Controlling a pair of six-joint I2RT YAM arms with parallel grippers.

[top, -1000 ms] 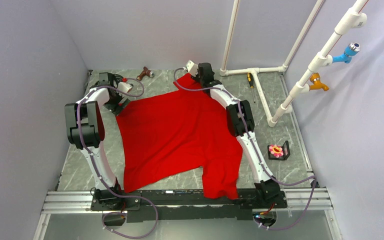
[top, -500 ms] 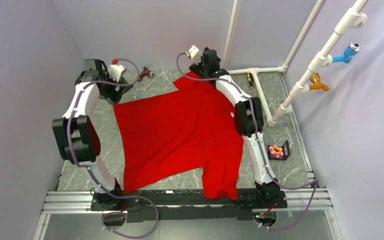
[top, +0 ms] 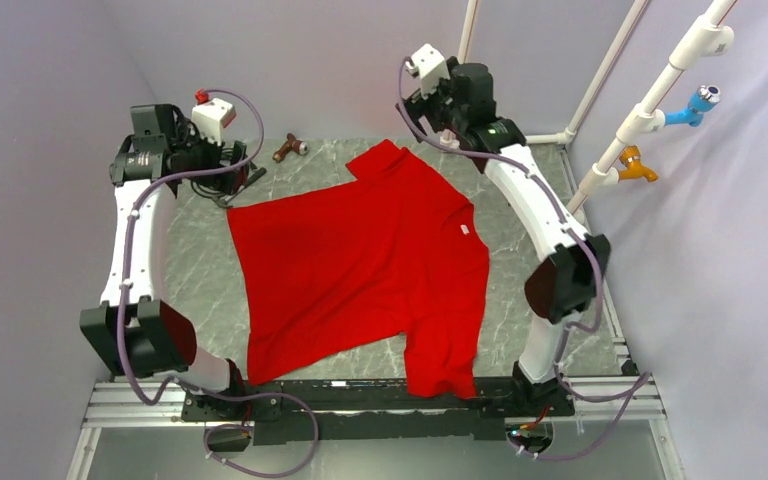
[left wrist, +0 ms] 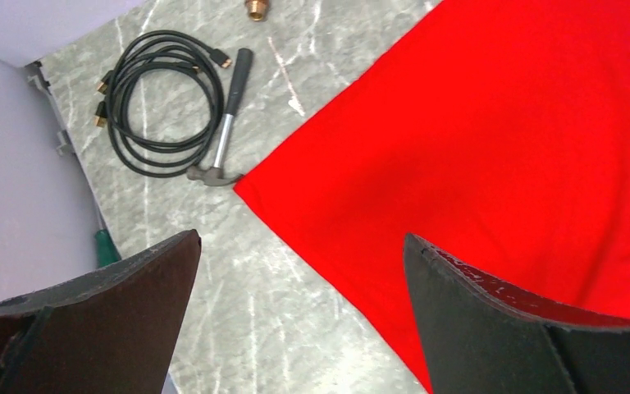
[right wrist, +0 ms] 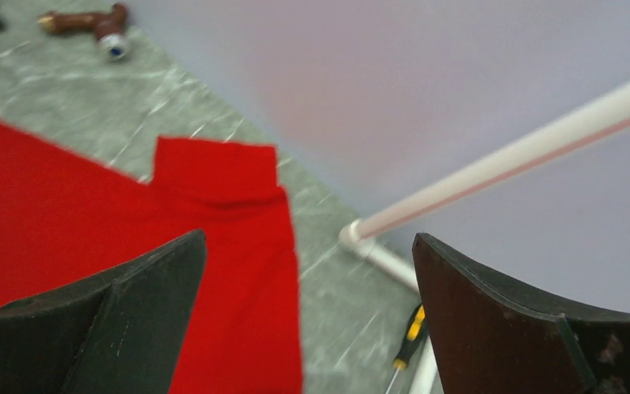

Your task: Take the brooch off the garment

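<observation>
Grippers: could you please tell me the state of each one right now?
Left gripper: open, holding nothing.
Right gripper: open, holding nothing.

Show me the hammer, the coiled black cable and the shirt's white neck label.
hammer (left wrist: 227, 121): left wrist view, mid-handle.
coiled black cable (left wrist: 119, 123): left wrist view, coil's left strands.
white neck label (top: 465, 229): top view, its centre.

Bright, even, diffuse light; faint shadows on the tabletop (top: 200, 280), the garment (top: 360, 260) saturated red. The right wrist view is blurred, its pipe (right wrist: 525, 150) at 2 o'clock smeared; the other views are sharp.
</observation>
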